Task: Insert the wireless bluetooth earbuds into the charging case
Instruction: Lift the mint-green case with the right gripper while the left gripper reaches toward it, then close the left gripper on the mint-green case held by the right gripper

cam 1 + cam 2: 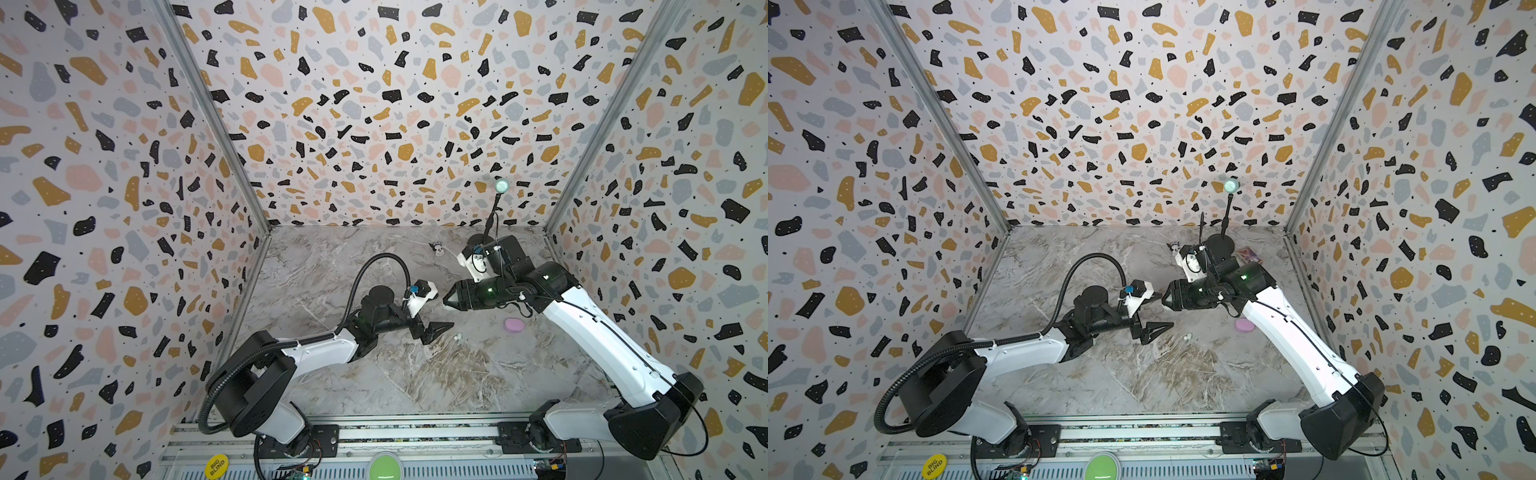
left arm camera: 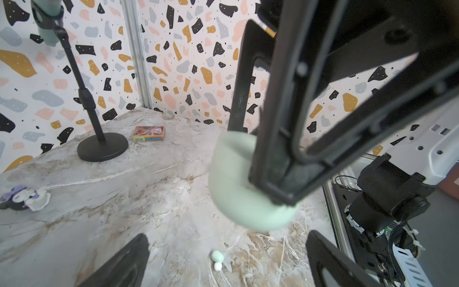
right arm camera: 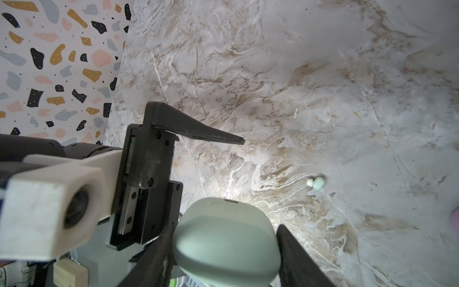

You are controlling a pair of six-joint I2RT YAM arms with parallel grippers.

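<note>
Item 1. Charging case point(image 2: 231, 179): mint-green, rounded, blurred in the left wrist view; in the right wrist view it reads as closed. It is held above the marble tabletop point(image 1: 374, 374) near the middle.

Item 2. Right gripper point(image 1: 448, 300): black, reaching in towards the centre, one finger clamped on each side of the charging case.

Item 3. Left gripper point(image 2: 227, 236): fingers spread wide apart, nothing between them, hanging over the tabletop just beside the right gripper.

Item 4. Earbud point(image 1: 458, 337): one, mint with a whitish tip, lying loose on the tabletop. It is just in front of the left gripper's fingers and below the raised charging case, touching neither.

Item 5. Pink oval object point(image 1: 514, 324): flat on the tabletop beside the right arm, near the earbud but apart from it.

Item 6. Black desk stand point(image 2: 101, 149): round base at the back, upright pole, a mint-coloured piece clipped at its top.

Item 7. Small printed card box point(image 2: 148, 134): lying flat near the stand's base.

Item 8. Small purple-and-white figure point(image 2: 22, 198): lying at the back, apart from the stand
</note>
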